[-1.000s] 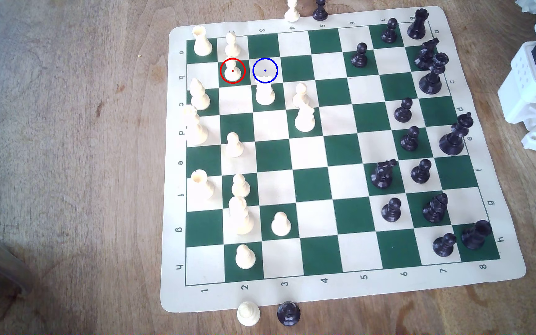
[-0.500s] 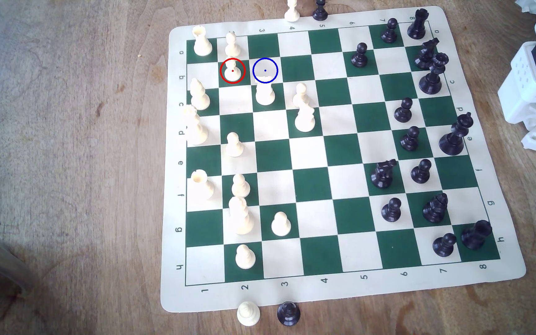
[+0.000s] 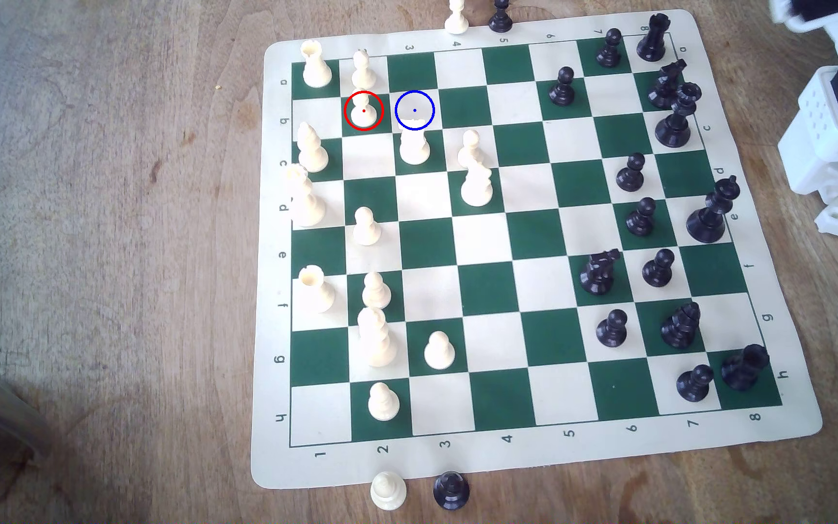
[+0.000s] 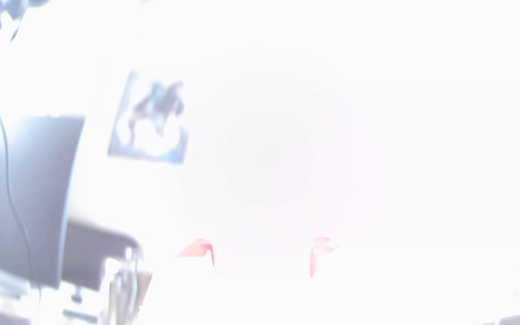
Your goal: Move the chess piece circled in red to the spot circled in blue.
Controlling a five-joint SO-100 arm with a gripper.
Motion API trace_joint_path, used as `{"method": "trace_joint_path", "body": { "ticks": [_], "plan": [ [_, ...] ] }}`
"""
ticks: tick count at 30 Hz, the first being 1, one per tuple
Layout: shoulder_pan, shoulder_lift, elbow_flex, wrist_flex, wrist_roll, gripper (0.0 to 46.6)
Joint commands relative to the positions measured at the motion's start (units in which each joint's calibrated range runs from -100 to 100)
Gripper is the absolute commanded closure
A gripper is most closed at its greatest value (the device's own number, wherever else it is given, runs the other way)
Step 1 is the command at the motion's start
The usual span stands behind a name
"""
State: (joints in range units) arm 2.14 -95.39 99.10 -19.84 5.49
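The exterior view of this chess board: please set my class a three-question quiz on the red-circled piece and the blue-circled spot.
1. True or false: the chess piece stands on a green square.
2. Which stands nearest the spot? A) a black pawn B) a cream piece on the adjoining green square C) nothing on the board
3. Fill in: the spot's square is coloured ____.

Key: 1 true; 2 B; 3 cream.

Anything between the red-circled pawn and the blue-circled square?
Nothing stands between them: the pawn sits on the square directly beside the blue-ringed square. A taller cream piece stands just below the target in the exterior view, its top overlapping the ring.
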Motion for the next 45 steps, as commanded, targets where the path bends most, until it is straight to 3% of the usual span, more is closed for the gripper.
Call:
{"method": "trace_joint_path", "body": {
  "ticks": [1, 4, 8, 12, 13, 20, 21, 22, 25, 31, 35, 45],
  "plan": [
    [4.31, -0.36, -4.99, 27.87, -2.78, 29.6],
    [7.83, 9.4, -18.41, 43.76, -6.2, 27.3],
    [10.81, 29.43, -35.0, 50.23, -7.67, 19.1],
    [11.35, 44.37, -49.96, 56.61, -8.01, 15.9],
    [11.12, 53.03, -58.75, 61.28, -7.81, 15.9],
    [9.16, 79.18, -85.13, 64.48, -8.45, 21.3],
    [9.16, 81.55, -87.67, 64.48, -8.5, 22.9],
    [9.09, 86.14, -92.3, 64.8, -8.5, 27.6],
    [9.09, 90.81, -95.74, 64.89, -8.11, 35.0],
    [9.32, 99.64, -101.09, 62.26, -8.21, 33.6],
    [9.79, 104.47, -104.35, 60.54, -8.16, 26.4],
    [11.43, 112.54, -108.07, 57.43, -7.67, 29.1]
  ]
}}
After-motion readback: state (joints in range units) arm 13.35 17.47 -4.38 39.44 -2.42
